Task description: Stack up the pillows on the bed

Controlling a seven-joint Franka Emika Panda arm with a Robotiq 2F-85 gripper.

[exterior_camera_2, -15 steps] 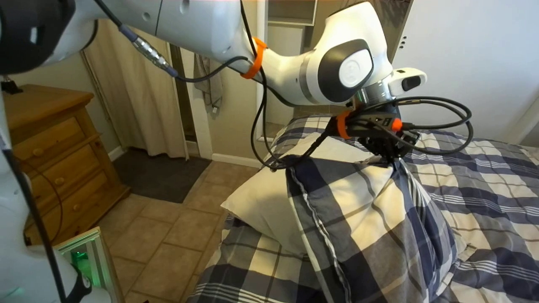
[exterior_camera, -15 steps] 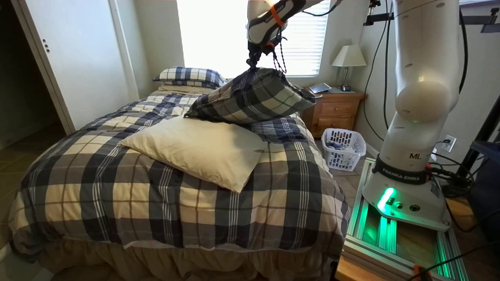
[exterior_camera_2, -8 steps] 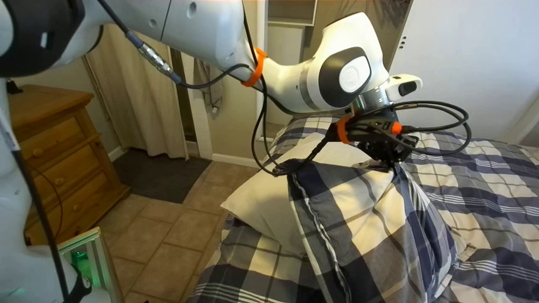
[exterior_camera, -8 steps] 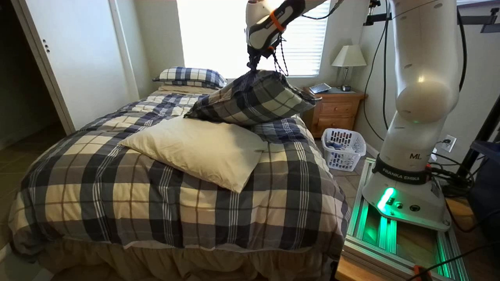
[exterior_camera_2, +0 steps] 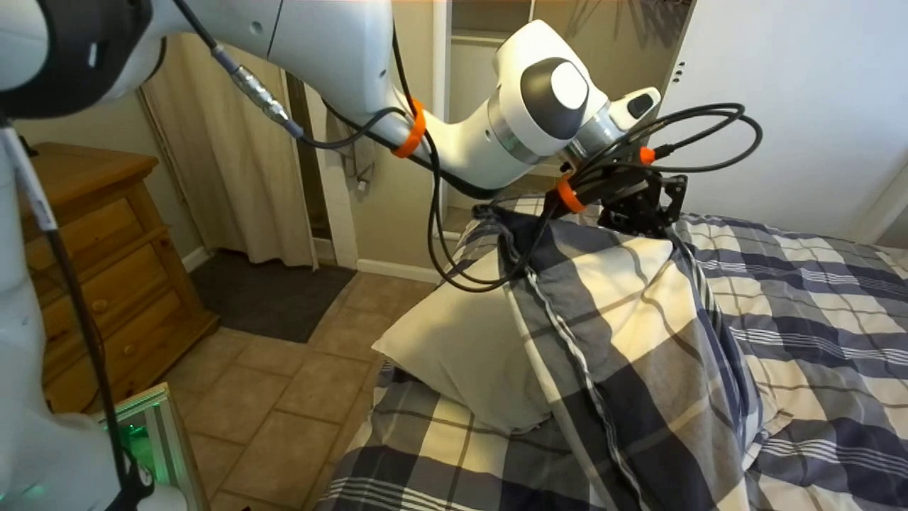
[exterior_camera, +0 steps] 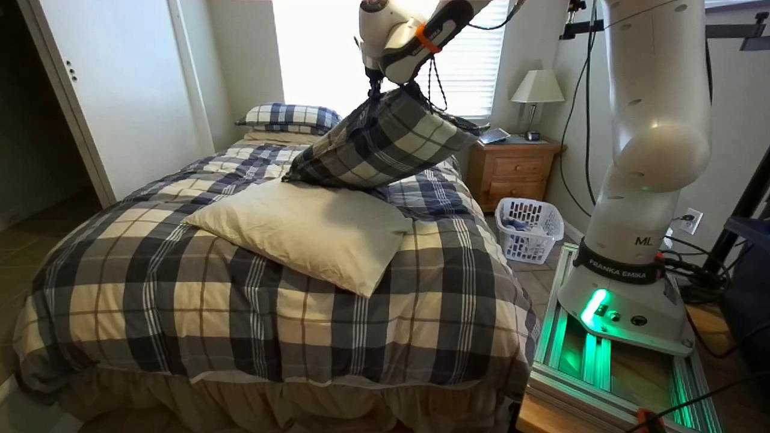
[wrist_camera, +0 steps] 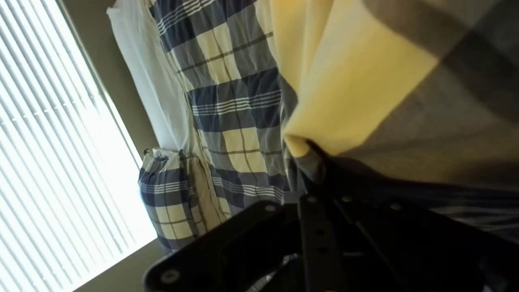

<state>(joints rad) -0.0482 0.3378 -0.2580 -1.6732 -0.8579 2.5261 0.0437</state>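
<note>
Bed: large bed [exterior_camera: 237, 337], fills most of an ext. view; rumpled navy-grey-cream plaid comforter [exterior_camera: 150, 252] on top, ruffled tan fabric skirt [exterior_camera: 252, 400] below.
Window: bright window [exterior_camera: 325, 54] w/ white slatted blinds [wrist_camera: 36, 142].
Cream pillow: plain cream, soft rectangular pillow [exterior_camera: 301, 228], flat & askew on the comforter, toward the end away from the window.
Held pillow: soft navy-grey-cream plaid pillow [exterior_camera: 385, 144], aloft at a tilt above bed; low corner by the cream one's far edge in an ext. view, touching or not, can't tell.
Gripper: black two-finger gripper [exterior_camera: 374, 93], pinching a bunched fold at top of the held pillow; gathered cloth shows close up in wrist view.
Far end: navy-white-grey plaid pillow [exterior_camera: 289, 115] lies nr window.
Corner: brown wooden nightstand [exterior_camera: 520, 171] w/ drawers, cream-shaded table lamp [exterior_camera: 537, 87] on top.
Floor: tan tile floor [exterior_camera_2: 298, 440]; white perforated plastic basket [exterior_camera: 529, 248] nr bed's side, bluish cloth [exterior_camera: 520, 225] inside; dk grey mat [exterior_camera_2: 269, 298] by pale hanging curtain [exterior_camera_2: 220, 163].
Sides: tall white door [exterior_camera: 123, 90] beside bed, seen in both ext. views; brown wooden dresser [exterior_camera_2: 135, 284] nr the curtain.
Arm: white jointed robot arm [exterior_camera: 637, 210], base [exterior_camera: 649, 307] lit green, next to bed.
</note>
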